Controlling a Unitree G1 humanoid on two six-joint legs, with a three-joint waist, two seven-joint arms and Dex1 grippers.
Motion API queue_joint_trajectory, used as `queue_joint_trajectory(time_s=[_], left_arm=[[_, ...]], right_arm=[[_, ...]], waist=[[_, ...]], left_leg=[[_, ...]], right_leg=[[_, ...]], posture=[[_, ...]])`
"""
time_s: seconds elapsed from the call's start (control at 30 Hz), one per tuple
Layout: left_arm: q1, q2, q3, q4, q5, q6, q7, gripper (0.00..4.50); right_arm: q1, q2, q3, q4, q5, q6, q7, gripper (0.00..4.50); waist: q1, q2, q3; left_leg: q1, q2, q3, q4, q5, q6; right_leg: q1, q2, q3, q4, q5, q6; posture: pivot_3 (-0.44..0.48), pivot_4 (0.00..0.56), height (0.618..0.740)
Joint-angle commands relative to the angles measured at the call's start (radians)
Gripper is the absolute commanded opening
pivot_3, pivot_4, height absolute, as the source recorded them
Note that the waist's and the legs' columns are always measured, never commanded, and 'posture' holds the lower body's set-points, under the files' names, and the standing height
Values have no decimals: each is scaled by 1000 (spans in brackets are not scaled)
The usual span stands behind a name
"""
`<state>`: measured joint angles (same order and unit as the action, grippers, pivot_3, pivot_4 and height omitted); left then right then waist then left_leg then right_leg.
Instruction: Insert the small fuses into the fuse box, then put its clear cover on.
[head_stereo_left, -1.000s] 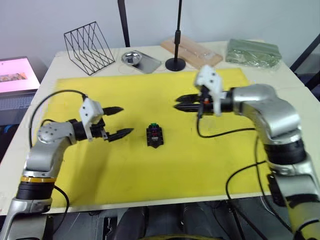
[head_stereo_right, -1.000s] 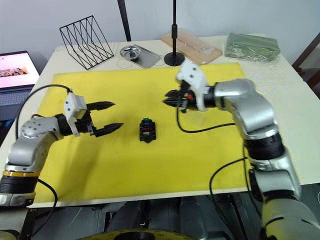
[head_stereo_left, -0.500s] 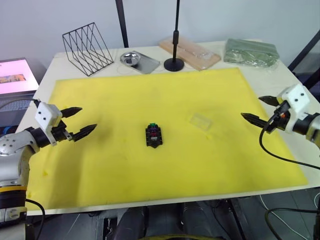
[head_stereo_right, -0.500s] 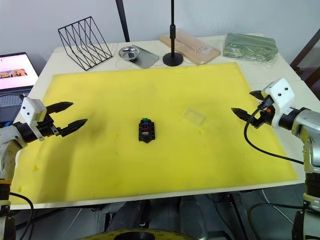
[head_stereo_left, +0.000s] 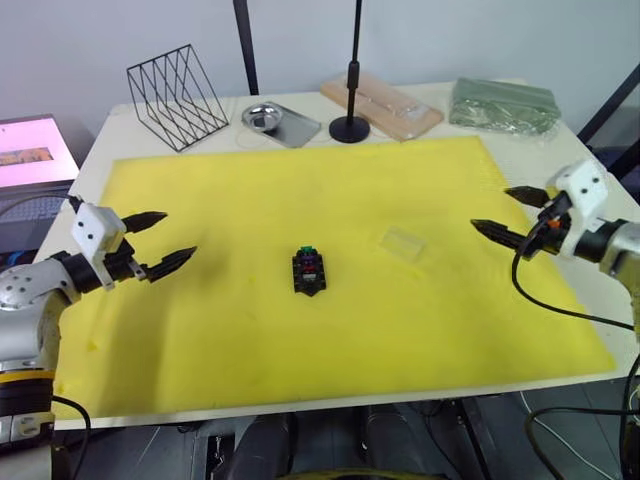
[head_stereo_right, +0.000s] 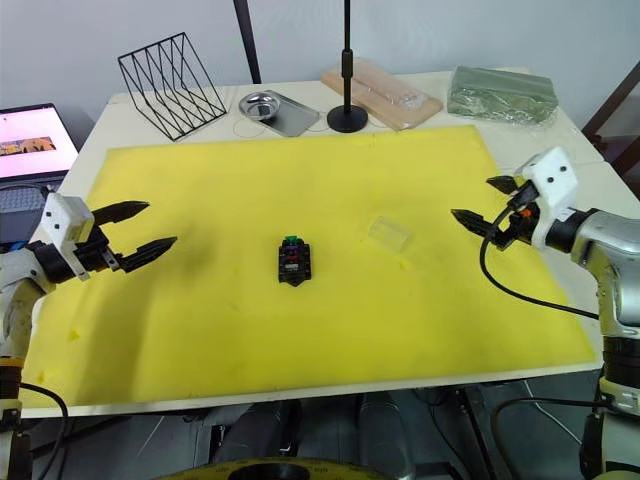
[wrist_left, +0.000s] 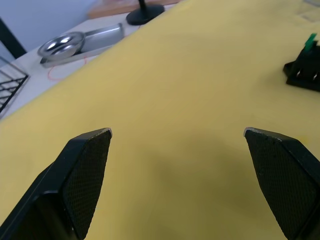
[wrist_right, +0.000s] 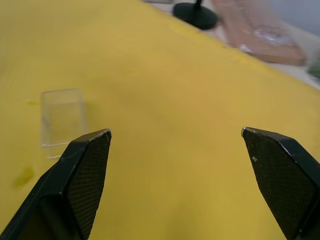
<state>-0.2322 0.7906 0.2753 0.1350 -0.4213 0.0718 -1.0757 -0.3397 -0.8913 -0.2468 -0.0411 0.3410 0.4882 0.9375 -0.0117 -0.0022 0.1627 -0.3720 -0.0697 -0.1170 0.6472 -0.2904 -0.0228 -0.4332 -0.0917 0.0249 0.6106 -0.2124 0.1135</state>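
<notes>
While the fuse box (head_stereo_left: 309, 272) sits near the middle of the yellow mat (head_stereo_left: 250, 330), you have both arms out at the sides; your left gripper (head_stereo_left: 165, 242) hovers over the mat's left edge with its fingers spread wide and nothing between them; your right gripper (head_stereo_left: 510, 213) is at the right edge, also wide open and empty; coloured small fuses (head_stereo_right: 293, 256) stand in the box; the clear cover (head_stereo_left: 402, 241) lies flat on the mat, to the right of the box and apart from it.
</notes>
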Motion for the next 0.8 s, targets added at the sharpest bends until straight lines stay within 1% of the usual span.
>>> queue_joint_trajectory(time_s=[0.03,0.1,0.17,0.27,0.37,0.6,0.7,0.8], left_arm=[[20,4,-46,-250,-95,94,-32,4500],[20,2,-85,-391,-149,155,-35,4500],[6,4,-121,-492,-179,196,-37,4500],[-32,0,-174,-579,-197,231,-39,4500],[-62,-19,-199,-605,-208,254,-18,4500],[-76,-50,-218,-614,-199,258,6,4500],[-76,-52,-217,-617,-199,263,11,4500],[-63,-52,-213,-629,-202,268,22,4500]], right_arm=[[-13,12,68,-80,13,-14,35,4469],[-22,29,118,-68,-3,-33,46,4469],[-38,44,155,-31,-25,-56,47,4469],[-64,72,196,17,-43,-84,50,4469],[-76,93,239,44,-69,-110,54,4469],[-151,186,270,162,-65,-92,31,4469],[-160,199,279,182,-71,-93,37,4469],[-151,190,295,187,-91,-95,47,3846]], waist=[[0,0,0],[0,0,0],[-1,-1,0],[0,-1,0],[0,-1,0],[-2,-1,0],[2,-1,0],[2,-1,0]], left_leg=[[0,0,0,0,0,0],[0,1,0,0,0,0],[0,0,0,0,0,0],[0,0,0,1,0,0],[0,-1,0,1,0,0],[1,-1,0,1,0,0],[0,-1,0,1,0,0],[0,-1,0,1,0,0]], right_leg=[[0,0,0,0,0,0],[0,-1,0,0,0,0],[0,-1,0,0,0,0],[1,-1,0,0,0,0],[1,-1,0,0,0,0],[1,1,0,0,0,0],[1,1,0,0,0,0],[1,1,0,0,0,0]], posture=[[0,150,740],[0,150,740],[0,150,740],[0,150,740],[0,150,740],[0,150,740],[0,150,740],[0,150,740]])
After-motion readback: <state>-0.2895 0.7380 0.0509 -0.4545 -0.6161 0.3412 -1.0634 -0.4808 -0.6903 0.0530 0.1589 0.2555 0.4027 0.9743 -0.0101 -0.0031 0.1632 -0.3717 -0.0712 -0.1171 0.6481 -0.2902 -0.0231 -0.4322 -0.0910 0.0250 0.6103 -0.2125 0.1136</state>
